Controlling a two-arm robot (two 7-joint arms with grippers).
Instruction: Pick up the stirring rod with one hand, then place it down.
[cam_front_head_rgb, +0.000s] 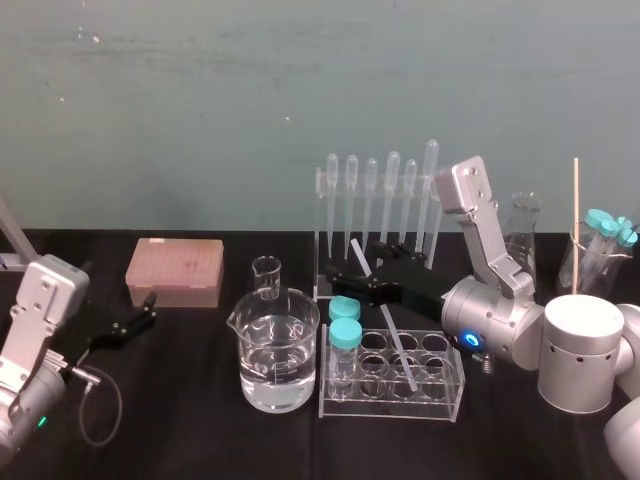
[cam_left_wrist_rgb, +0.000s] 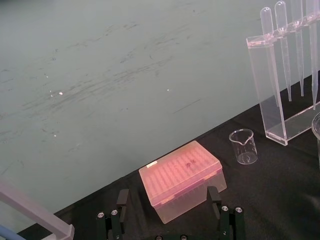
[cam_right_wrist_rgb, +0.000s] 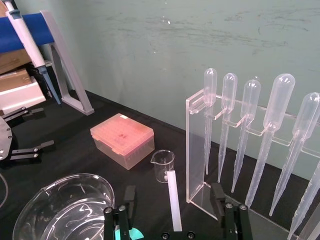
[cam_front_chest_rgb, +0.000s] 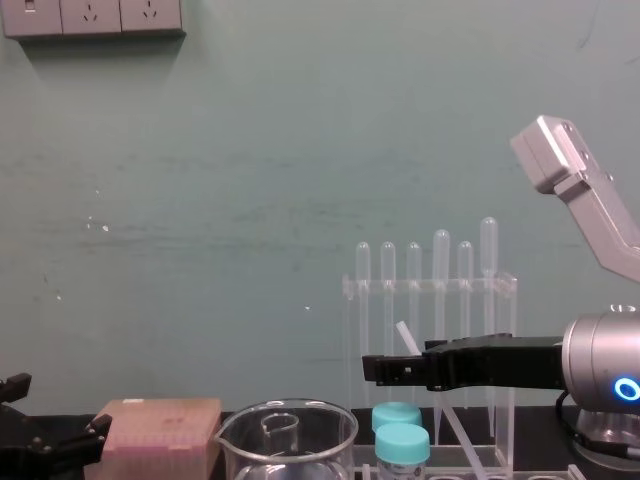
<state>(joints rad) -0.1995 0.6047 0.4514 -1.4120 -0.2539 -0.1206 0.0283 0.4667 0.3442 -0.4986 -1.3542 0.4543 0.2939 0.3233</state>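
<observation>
Fingers (cam_right_wrist_rgb: 218, 197) of your right gripper (cam_right_wrist_rgb: 173, 189) are spread, one on each side of the stirring rod (cam_front_head_rgb: 393, 338); in the right wrist view neither touches it. The rod is tilted, its lower end down in the clear tube rack (cam_front_head_rgb: 455, 405) and its upper end leaning far-left above the gripper. The gripper hangs over the rack's left end, just near of the pipette stand (cam_front_head_rgb: 325, 235). Your left gripper (cam_front_head_rgb: 150, 308) sits low at the bench's (cam_front_head_rgb: 180, 420) left, fingers apart, facing the pink tip box (cam_front_head_rgb: 175, 270).
</observation>
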